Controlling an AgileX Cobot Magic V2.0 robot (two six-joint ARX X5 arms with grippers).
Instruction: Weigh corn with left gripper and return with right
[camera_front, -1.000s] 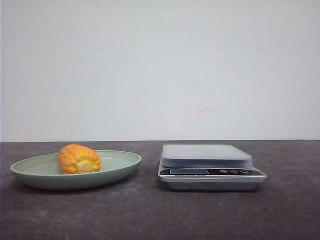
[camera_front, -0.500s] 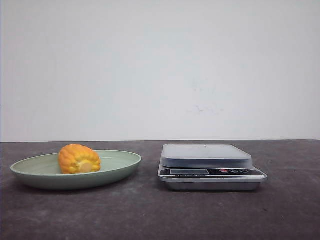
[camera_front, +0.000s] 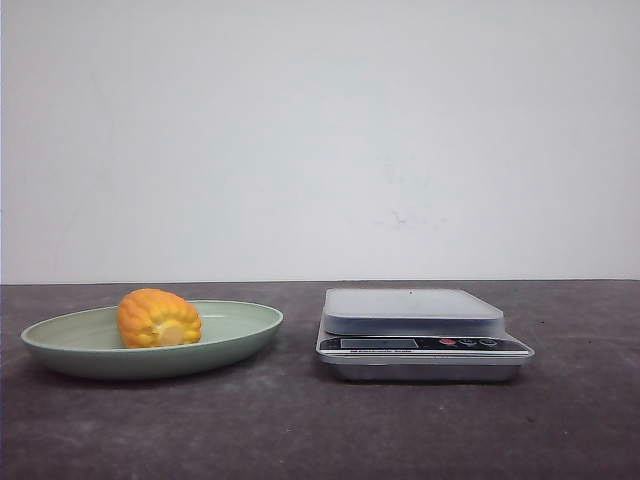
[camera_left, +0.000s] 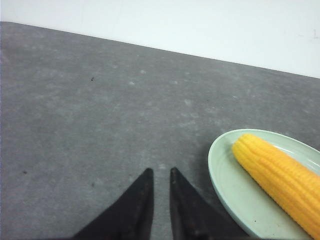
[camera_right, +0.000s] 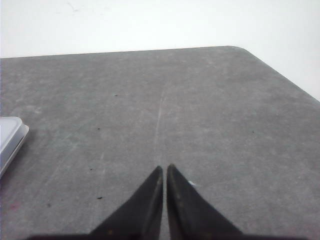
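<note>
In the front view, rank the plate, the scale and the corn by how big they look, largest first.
1. Green plate, widest.
2. Scale, slightly narrower than the plate but taller; close enough that area is a near tie.
3. Corn, clearly smallest, lying in the plate.

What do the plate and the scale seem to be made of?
The plate looks like matte pale green plastic or melamine: an even colour, with soft glare. The scale seems to have a brushed metal or silver plastic body, by its grey sheen; I cannot tell which.
</note>
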